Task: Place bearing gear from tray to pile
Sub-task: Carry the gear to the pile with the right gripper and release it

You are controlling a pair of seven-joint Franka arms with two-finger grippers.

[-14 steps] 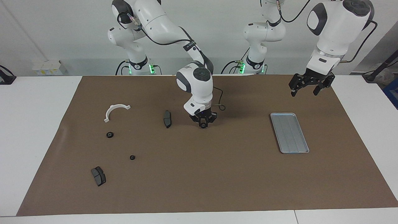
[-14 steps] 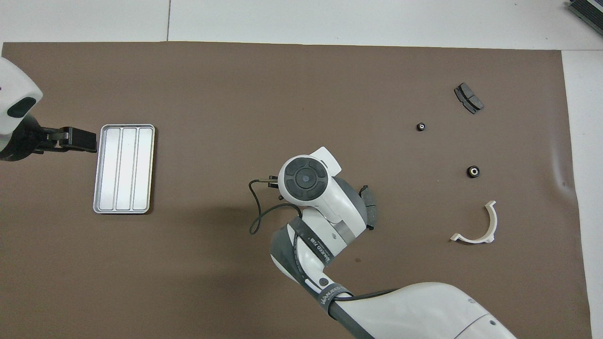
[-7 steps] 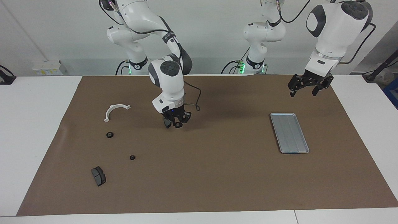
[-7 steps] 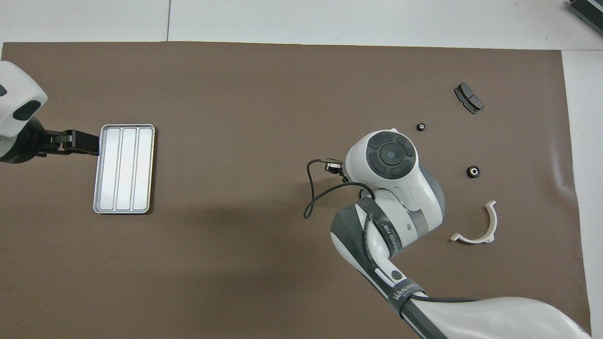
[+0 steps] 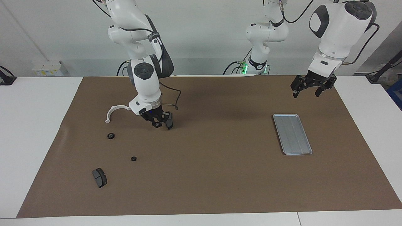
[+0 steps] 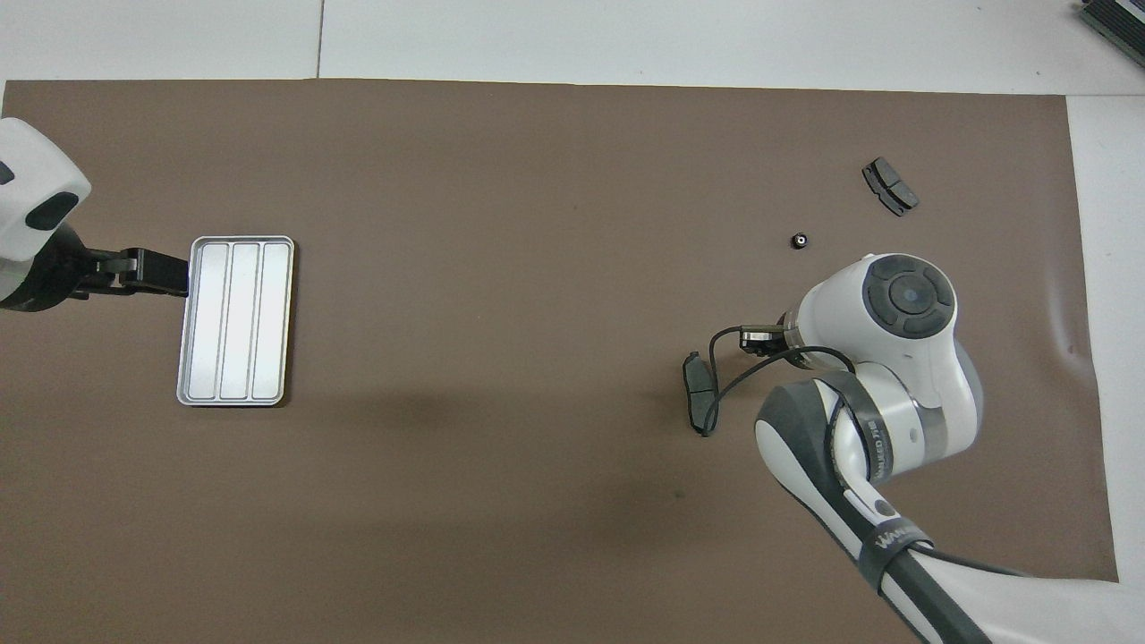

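Right end effector (image 5: 156, 124) up over the brown mat, closed narrow on a small dark bearing gear (image 5: 156, 125), just beside a dark brake pad (image 5: 169, 121) of the pile. Hidden under the arm's own wrist in the overhead view. Gear thus in the air, well apart from the tray (image 5: 292, 134), which lies bare toward the left arm's end of the tabletop.

Left end effector (image 5: 309, 86) hanging with fingers spread wide high over the tray, holding nothing, waiting.

Pile scattered toward the right arm's end: white half-ring bracket (image 5: 116, 112), a second brake pad (image 5: 99, 177) farther from the robots, and two more small gears (image 5: 110, 136) (image 5: 133, 158) on the mat between them.

Handling, as a judgement: gear small, rigid, probably metal and dense for its bulk, smooth enough to slip or roll if let go from height. Best pinched across the outer rim, as now, and lowered close to the mat before release, clear of the brake pad beside it.
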